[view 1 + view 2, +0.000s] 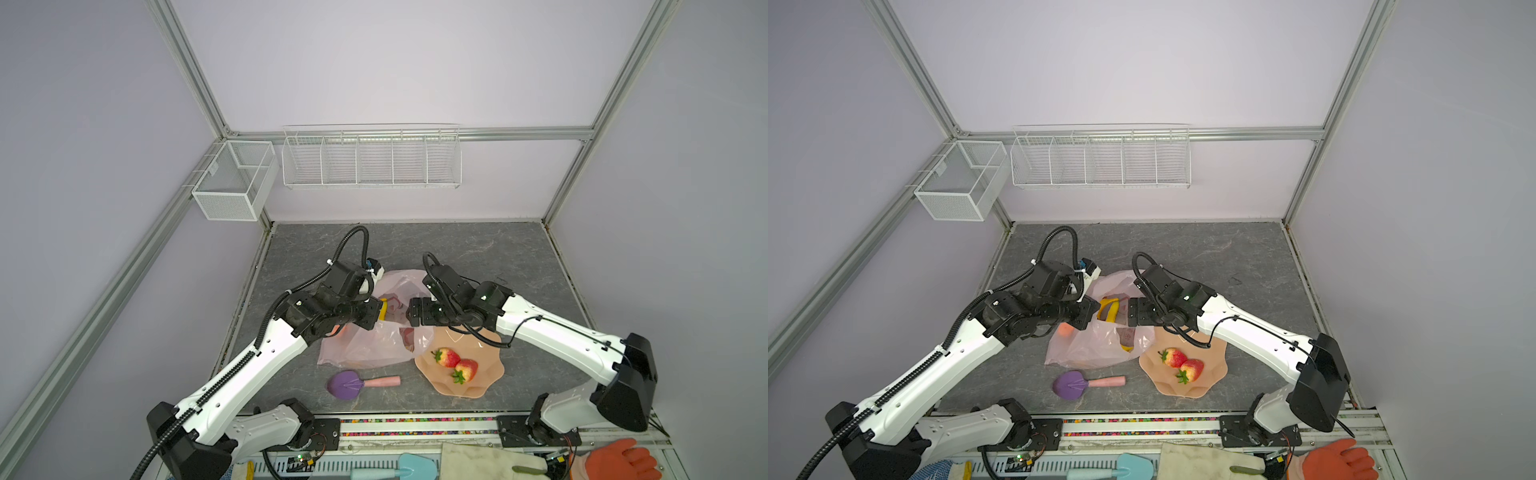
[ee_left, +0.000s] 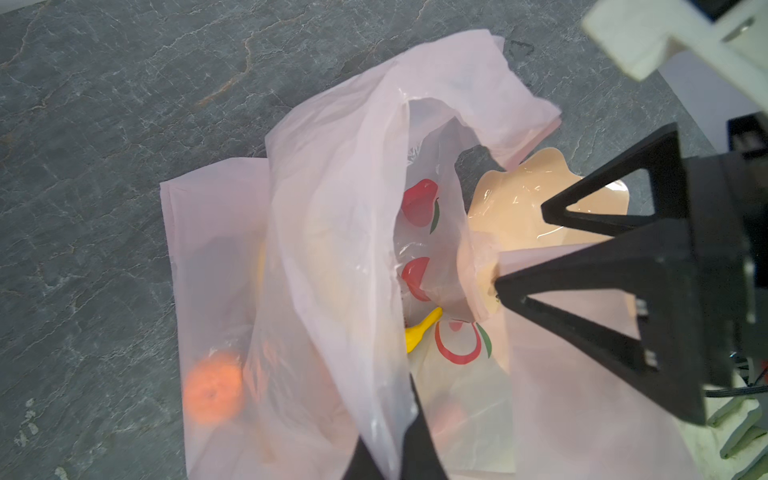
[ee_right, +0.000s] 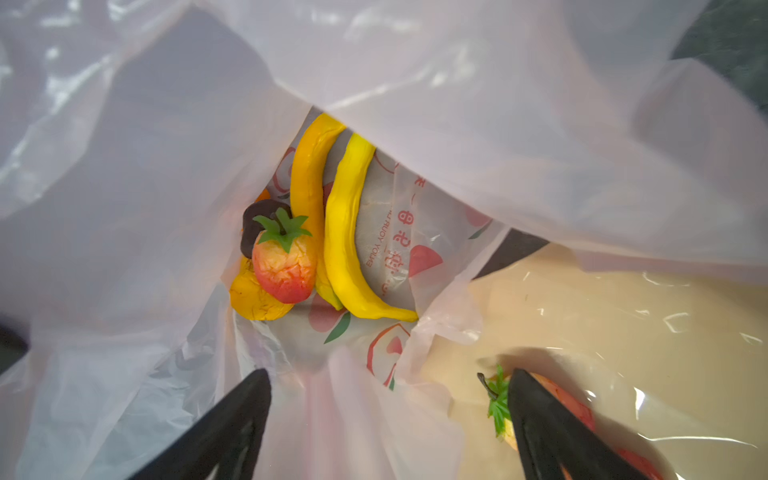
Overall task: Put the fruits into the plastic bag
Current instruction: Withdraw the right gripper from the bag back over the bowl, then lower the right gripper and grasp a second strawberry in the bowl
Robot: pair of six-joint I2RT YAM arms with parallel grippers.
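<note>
Left end effector (image 2: 390,453) pinches the plastic bag (image 1: 374,345) rim. Right end effector (image 3: 388,374), spread and empty, hangs over its mouth, with strawberries (image 1: 448,357) just beside it in the bowl (image 1: 478,392). Risk: the film slips and the mouth collapses, blocking insertion.

In both top views the bag (image 1: 365,347) lies mid-frame on the counter (image 1: 498,257), and the bowl (image 1: 486,386) touches its right edge, lower right of centre. Two strawberries (image 1: 457,363) sit side by side in the bowl. The scoop (image 1: 344,384) lies just below the bag, left of the bowl. In the bag lie two bananas (image 3: 345,232), a third strawberry (image 3: 284,266) against them, and an orange (image 2: 212,386) at its left end. The left hand (image 2: 390,453) pinches the bag's rim. The right hand (image 3: 390,374) straddles the opposite rim, one finger over the bag and the other over the bowl. A wire rack (image 1: 372,160) hangs upper middle, with a mesh basket (image 1: 235,180) to its left.
</note>
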